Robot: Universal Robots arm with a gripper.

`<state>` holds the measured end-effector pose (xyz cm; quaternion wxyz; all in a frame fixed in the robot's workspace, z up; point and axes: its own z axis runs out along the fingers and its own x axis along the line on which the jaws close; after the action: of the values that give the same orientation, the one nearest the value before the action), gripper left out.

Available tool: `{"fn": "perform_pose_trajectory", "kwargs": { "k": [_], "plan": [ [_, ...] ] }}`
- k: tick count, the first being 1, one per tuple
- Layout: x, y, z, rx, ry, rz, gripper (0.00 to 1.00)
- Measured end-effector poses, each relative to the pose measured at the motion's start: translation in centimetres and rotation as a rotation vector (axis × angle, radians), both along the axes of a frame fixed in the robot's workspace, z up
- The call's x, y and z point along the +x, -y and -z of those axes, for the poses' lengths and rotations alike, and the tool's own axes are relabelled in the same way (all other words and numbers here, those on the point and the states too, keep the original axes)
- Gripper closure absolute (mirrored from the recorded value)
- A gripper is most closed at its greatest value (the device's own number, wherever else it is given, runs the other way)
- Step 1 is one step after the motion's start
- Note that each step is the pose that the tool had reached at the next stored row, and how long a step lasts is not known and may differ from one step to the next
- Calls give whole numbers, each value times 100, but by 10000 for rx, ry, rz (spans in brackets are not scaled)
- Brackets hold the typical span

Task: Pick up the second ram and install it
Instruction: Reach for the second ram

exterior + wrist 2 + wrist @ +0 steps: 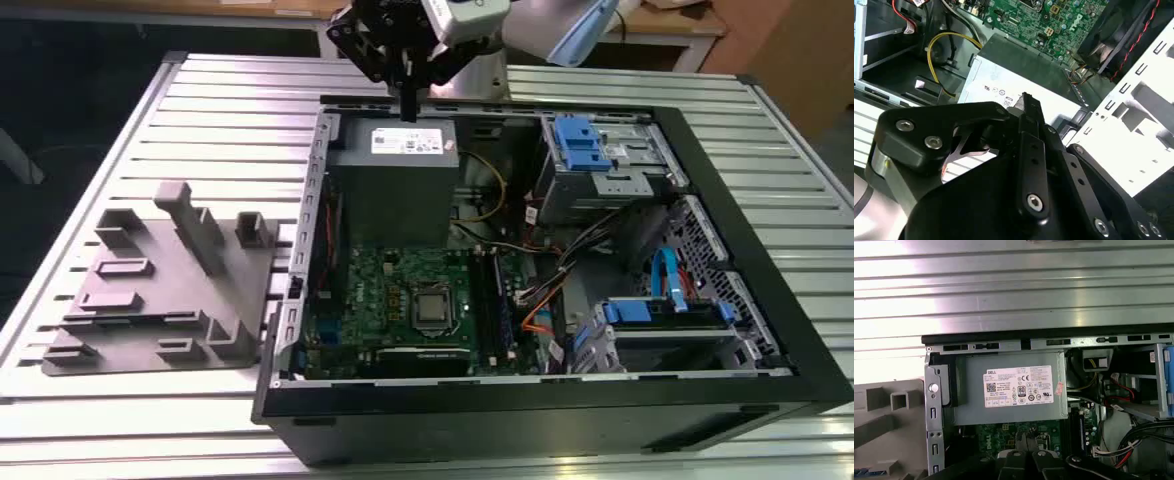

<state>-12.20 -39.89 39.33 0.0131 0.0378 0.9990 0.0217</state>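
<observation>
Black gripper [406,98], exterior view: top centre of the frame, over the far end of the open computer case [534,425], above the grey power supply [400,180]. Fingers are drawn close together. They hold nothing and are well clear of the green motherboard [400,290] at lower centre. A grey plastic tray [134,300] lies on the slatted table [80,430] at the exterior view's left, beside the case.

Second wrist view: gripper [1026,102] linkage close up, fingers [1030,140] converging to a narrow tip over the labelled power supply [1019,75].

First wrist view: power supply [1009,387], motherboard [1004,432], tray [889,405].
</observation>
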Motion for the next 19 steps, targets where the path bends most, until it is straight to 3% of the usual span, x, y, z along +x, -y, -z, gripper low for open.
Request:
{"fn": "perform_pose_trajectory", "kwargs": {
  "k": [19],
  "plan": [
    [-19, 0, 0, 0, -1, 1, 93]
  ]
}}
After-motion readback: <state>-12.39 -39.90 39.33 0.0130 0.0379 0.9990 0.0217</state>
